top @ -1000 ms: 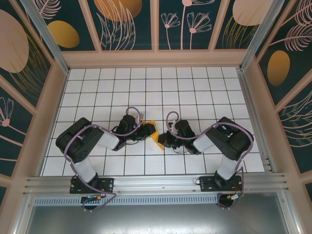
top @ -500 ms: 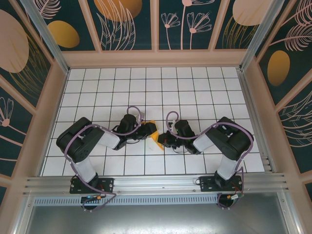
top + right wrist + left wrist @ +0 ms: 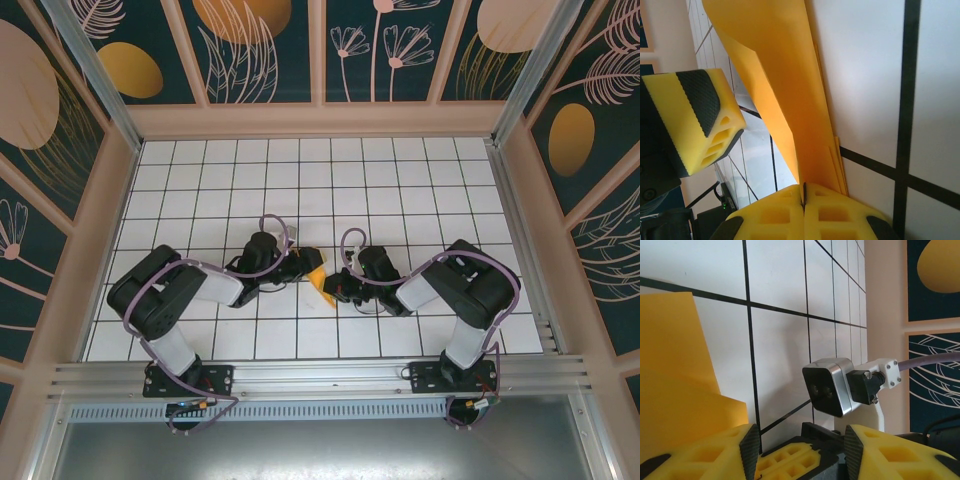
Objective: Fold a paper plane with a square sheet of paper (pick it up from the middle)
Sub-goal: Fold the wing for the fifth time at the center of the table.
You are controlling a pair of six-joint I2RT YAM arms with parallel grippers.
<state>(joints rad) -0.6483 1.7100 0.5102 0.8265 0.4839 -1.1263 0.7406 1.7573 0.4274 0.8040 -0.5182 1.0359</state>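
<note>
Paper [image 3: 316,272]: folded orange-yellow sheet, mid-table [image 3: 400,180] on the white grid, between both grippers, upper layer lifted off the lower ones | right gripper [image 3: 803,192]: fingers pressed tight together, pinching the paper's edge | left gripper [image 3: 802,440]: fingers parted, nothing between them, paper just beside one finger

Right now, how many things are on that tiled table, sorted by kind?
Robot arms: 2 (left arm, right arm)
Folded orange-yellow sheet of paper: 1
Total: 3
</note>
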